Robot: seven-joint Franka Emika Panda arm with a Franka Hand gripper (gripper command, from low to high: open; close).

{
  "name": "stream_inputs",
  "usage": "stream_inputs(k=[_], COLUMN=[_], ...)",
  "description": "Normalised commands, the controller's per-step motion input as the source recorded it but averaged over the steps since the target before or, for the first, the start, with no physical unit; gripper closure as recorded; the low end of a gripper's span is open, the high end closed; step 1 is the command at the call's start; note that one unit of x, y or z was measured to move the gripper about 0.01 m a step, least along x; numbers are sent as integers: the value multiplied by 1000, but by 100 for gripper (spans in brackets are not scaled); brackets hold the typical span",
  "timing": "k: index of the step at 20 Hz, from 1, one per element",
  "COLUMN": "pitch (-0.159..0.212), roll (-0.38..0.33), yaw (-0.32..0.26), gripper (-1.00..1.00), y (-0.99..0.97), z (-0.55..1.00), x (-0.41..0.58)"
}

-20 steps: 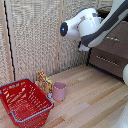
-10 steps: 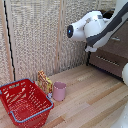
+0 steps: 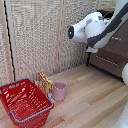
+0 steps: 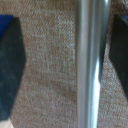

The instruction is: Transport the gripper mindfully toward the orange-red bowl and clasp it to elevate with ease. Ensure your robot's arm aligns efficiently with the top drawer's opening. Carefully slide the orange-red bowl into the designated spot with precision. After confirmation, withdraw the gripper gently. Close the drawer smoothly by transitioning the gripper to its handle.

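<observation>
Wrist view fills with the brown, fabric-like front of the drawer unit, and a slim silver bar (image 4: 89, 65) runs straight across it between the two dark, blue-tipped fingers (image 4: 10, 70), one at each edge of the picture. The jaws stand wide apart with the bar in the gap, nearer to one finger than the other; whether it touches that finger is too blurred to tell, and nothing is clamped. The bar is the drawer handle. In the exterior view the robot's arm (image 3: 114, 22) reaches in from the upper right, its glossy white segments bent toward the woven screen (image 3: 40, 40), with the white head (image 3: 82, 30) held high above the wooden floor (image 3: 90, 95); the fingers themselves cannot be made out there. Behind the arm, on the exterior view's right, stands a dark brown drawer unit (image 3: 112, 55) with silver bar handles. Low on the exterior view's left sits a large red wire-frame basket (image 3: 22, 102), a pink cup (image 3: 59, 91) just beside it, and a small patterned packet (image 3: 44, 81) between them against the screen. The orange-red bowl appears in neither view.
</observation>
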Motion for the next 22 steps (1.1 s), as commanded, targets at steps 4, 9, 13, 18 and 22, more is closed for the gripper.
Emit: stream_inputs(k=[4,9,13,18,22], pitch=[-48,-50,-44,-66,-15], roll=[29,9,0,0,1], yaw=[-97,-92,-86,-67,-9], gripper=[100,100,100,100,100], y=[-99,-387,-521,-638,-773], z=[74,473,606,361,36], x=[-31,67,101,25,0])
